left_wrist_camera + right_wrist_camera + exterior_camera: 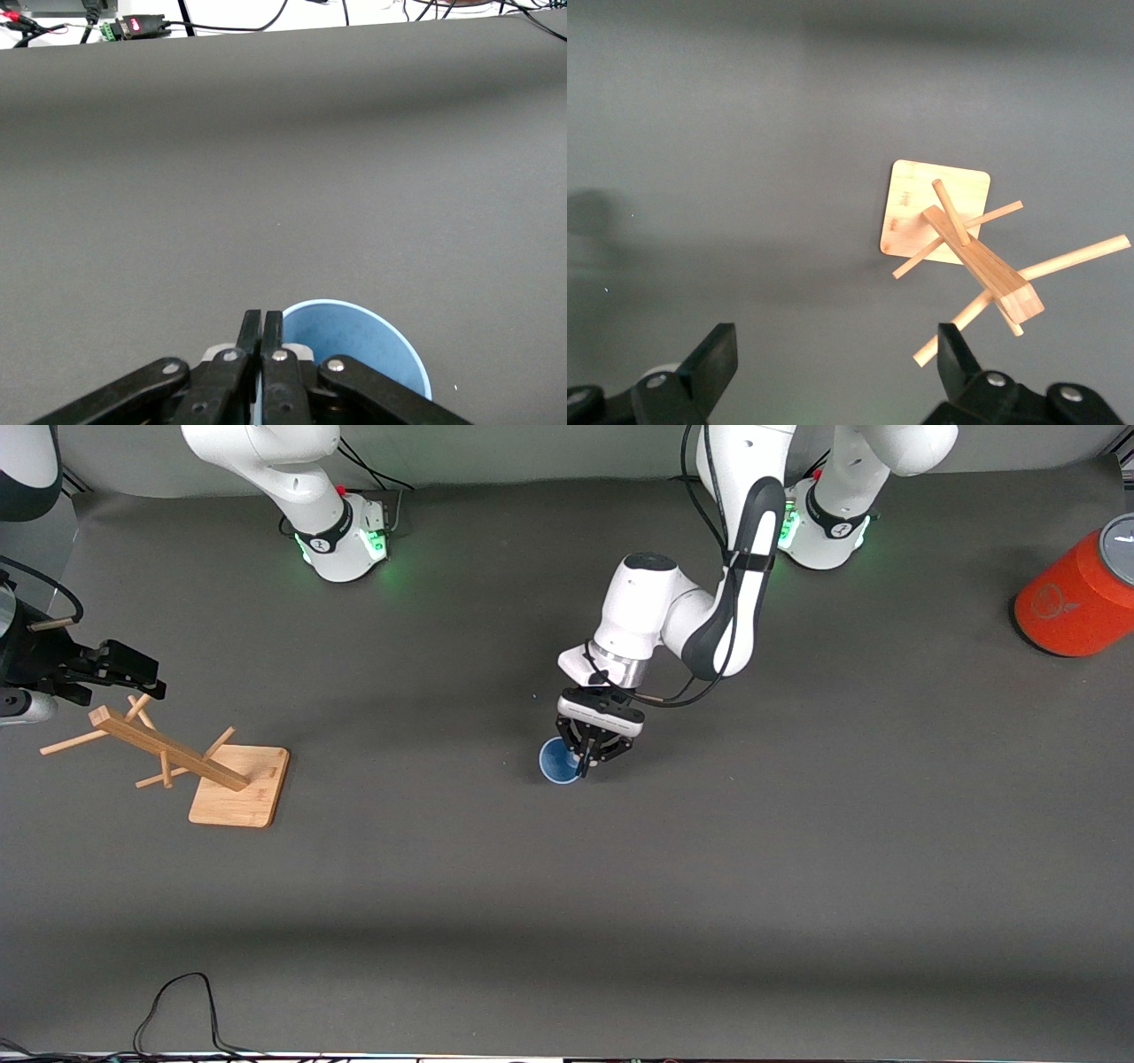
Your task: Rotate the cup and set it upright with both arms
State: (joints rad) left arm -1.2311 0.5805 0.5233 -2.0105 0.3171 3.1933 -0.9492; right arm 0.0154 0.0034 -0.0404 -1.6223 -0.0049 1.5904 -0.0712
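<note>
**Left claw pinching cup rim, cup mouth up**

Front view: we see the cup mid-surface, round opening facing the camera, so its long axis runs roughly vertical, mouth up. The left claw comes down from above and sits on the rim at the edge toward the left arm's end, which reads as a wall pinch to steady or set the cup. The right claw waits over the wooden peg rack, well apart. An orange canister stands at the left arm's end.

Left wrist view: fingers pressed together on the rim of the cup; we look into its hollow.

Right wrist view: fingers spread wide, nothing between; the rack lies below.
</note>
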